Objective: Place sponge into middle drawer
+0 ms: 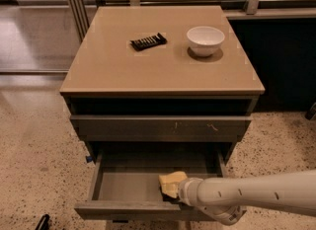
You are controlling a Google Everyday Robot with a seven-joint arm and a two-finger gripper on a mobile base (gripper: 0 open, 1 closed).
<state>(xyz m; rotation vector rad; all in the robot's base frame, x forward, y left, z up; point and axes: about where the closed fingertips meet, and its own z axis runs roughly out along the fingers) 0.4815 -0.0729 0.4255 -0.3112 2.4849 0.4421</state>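
The pale-yellow sponge [172, 183] lies inside the open middle drawer [123, 187], on its flat grey tray toward the right side near the front. My white arm reaches in from the lower right. My gripper [174, 194] is at the end of the arm, down in the drawer right at the sponge; the arm's wrist hides it.
A black ribbed bar [148, 41] and a white bowl [205, 40] sit on the tan cabinet top [108, 66]. The grey drawer front with pale scratch marks [160, 128] is closed above the open drawer. Speckled floor lies on both sides.
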